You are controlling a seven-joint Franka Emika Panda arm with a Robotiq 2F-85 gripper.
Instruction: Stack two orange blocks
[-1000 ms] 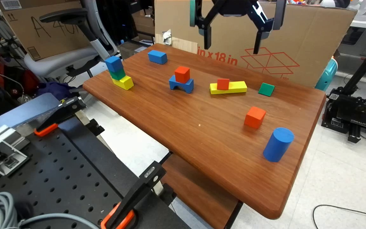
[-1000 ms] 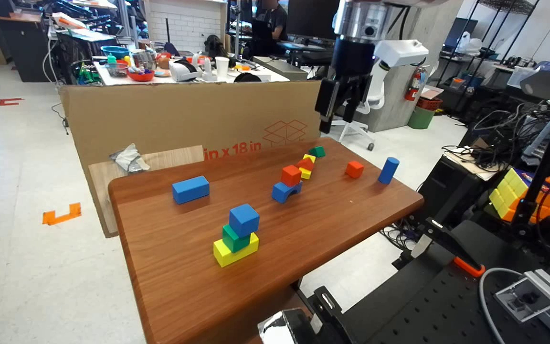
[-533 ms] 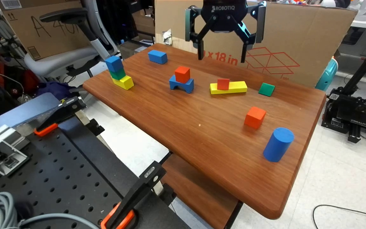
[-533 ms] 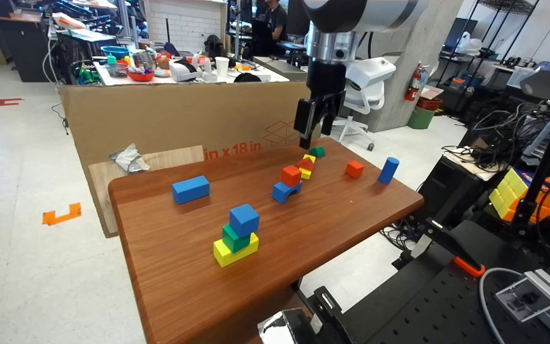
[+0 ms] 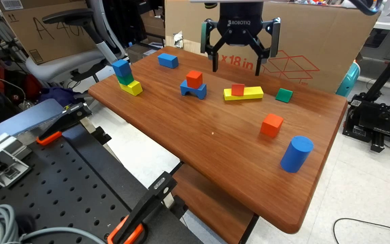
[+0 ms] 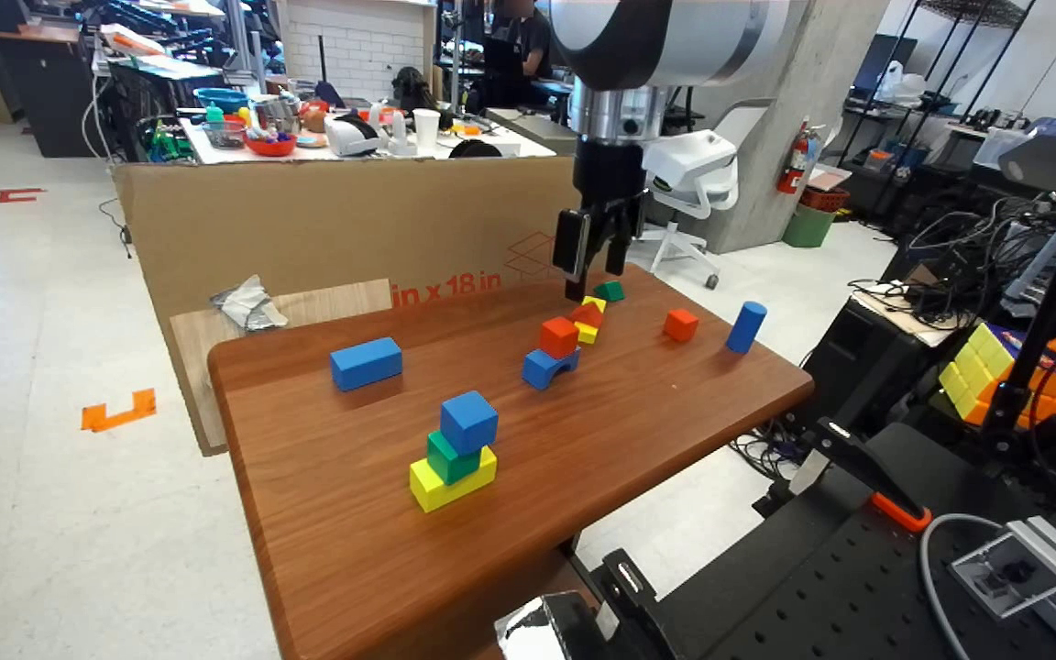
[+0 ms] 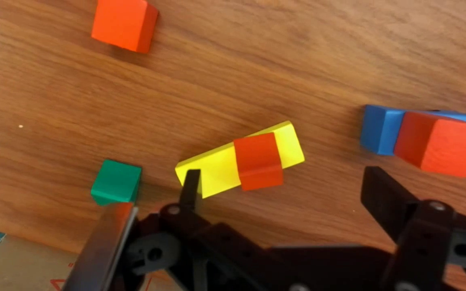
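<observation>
I am counting three orange-red blocks (image 5: 272, 125): one right, one atop one yellow bar (image 5: 254, 93), one left atop one blue arch (image 5: 200, 92). One spread gripper (image 5: 236, 73) is hovering.

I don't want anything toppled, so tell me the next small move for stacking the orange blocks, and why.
Probably ease the fingers sideways to centre over the orange block on the yellow bar, before lowering. They are open and empty, and in the wrist view that block appears between them but nearer the finger overlapping the bar, so going straight down might knock it.
</observation>
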